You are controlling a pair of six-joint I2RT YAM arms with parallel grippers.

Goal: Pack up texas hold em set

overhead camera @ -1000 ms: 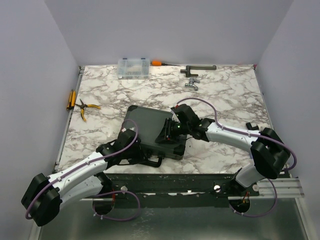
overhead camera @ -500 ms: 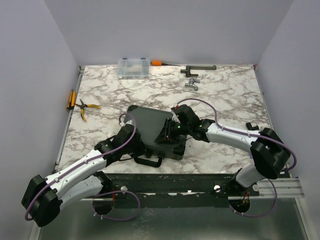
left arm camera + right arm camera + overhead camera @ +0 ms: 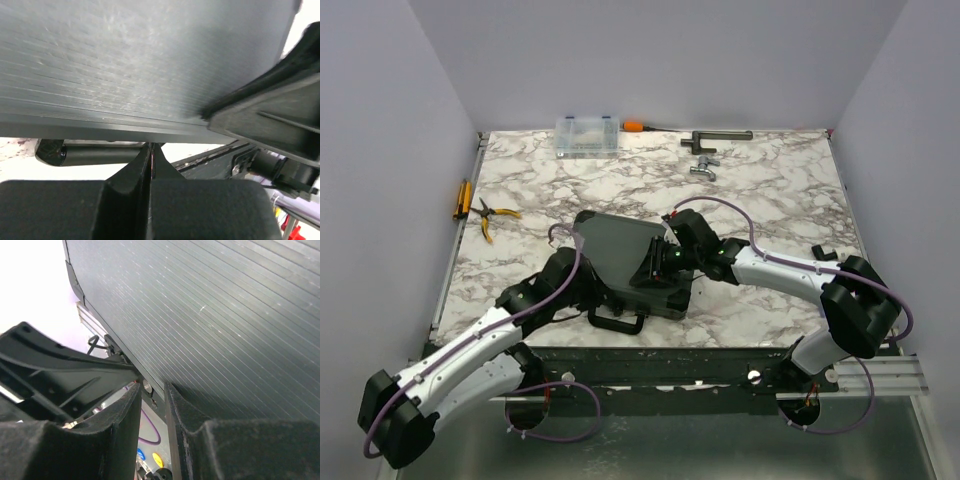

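The black case (image 3: 632, 255) lies closed on the marble table, its handle (image 3: 617, 322) at the near edge. Chips, card decks and tokens are out of view. My left gripper (image 3: 582, 283) is shut and empty at the case's near-left side. In the left wrist view its tips (image 3: 151, 148) touch the lower rim of the ribbed case (image 3: 140, 65). My right gripper (image 3: 661, 266) sits on the lid near the front edge. In the right wrist view its jaws (image 3: 152, 392) stand a narrow gap apart over the case rim, with one finger on the ribbed lid (image 3: 225, 315).
A clear organiser box (image 3: 587, 136) and an orange-handled screwdriver (image 3: 635, 126) lie at the back. A metal clamp (image 3: 704, 166) and a dark bar (image 3: 718, 136) are at the back right. Yellow-handled pliers (image 3: 490, 215) lie at the left.
My left arm has swung to the left and its gripper has moved up along the case's left side. The right gripper and the case have stayed put.
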